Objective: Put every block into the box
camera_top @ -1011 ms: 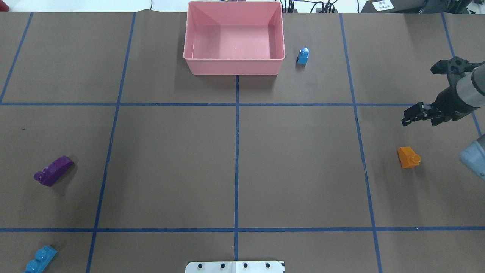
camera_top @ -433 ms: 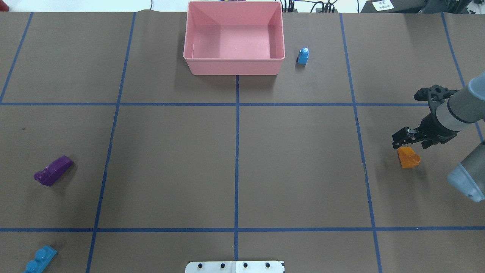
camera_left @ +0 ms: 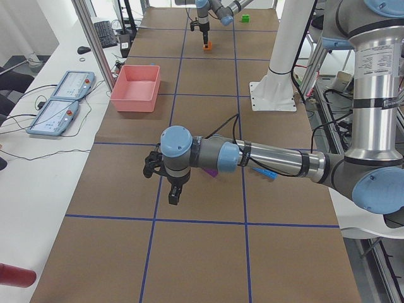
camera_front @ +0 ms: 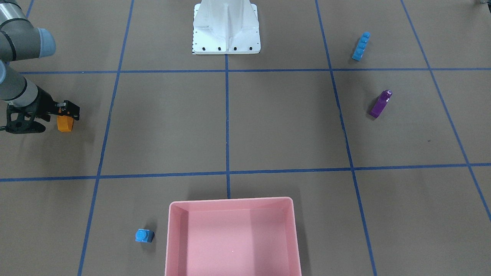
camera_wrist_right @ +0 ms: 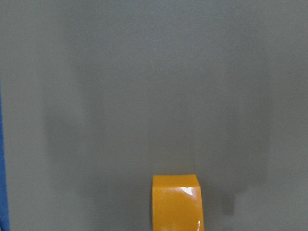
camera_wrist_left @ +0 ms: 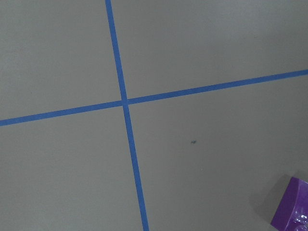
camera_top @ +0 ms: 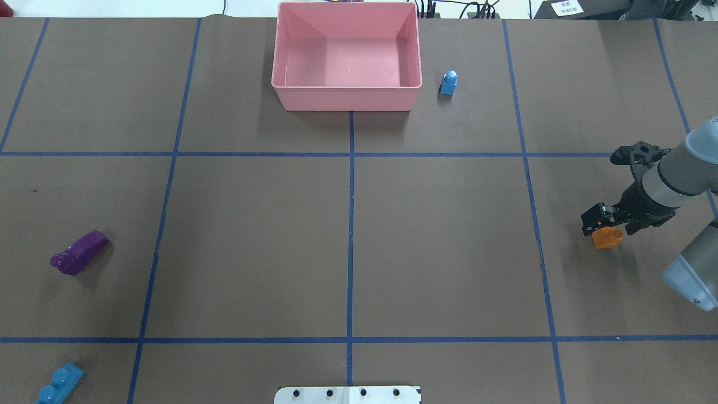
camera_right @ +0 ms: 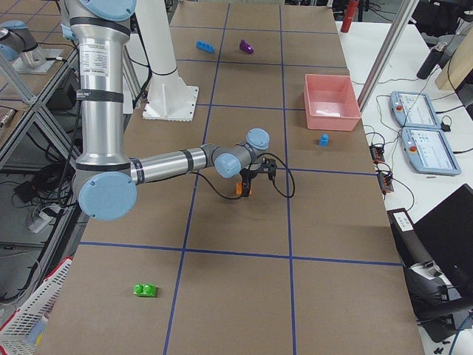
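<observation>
Your right gripper [camera_top: 597, 223] has dropped over the orange brick [camera_top: 608, 239] at 3 o'clock; it is open and hasn't grasped it yet.

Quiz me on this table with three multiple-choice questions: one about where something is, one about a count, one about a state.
1. Where is the orange sloped brick? A) in the pink box B) at the right gripper C) off the table
2. How many blue bricks lie on the table? A) one B) two C) four
3. The pink box is: A) upright and empty B) overturned C) full of bricks
Answers: 1 B, the gripper's black fingers overlap the brick in the overhead view. 2 B, a small blue cube brick and a long blue bar. 3 A, its open side faces up and only its bare floor shows.
</observation>
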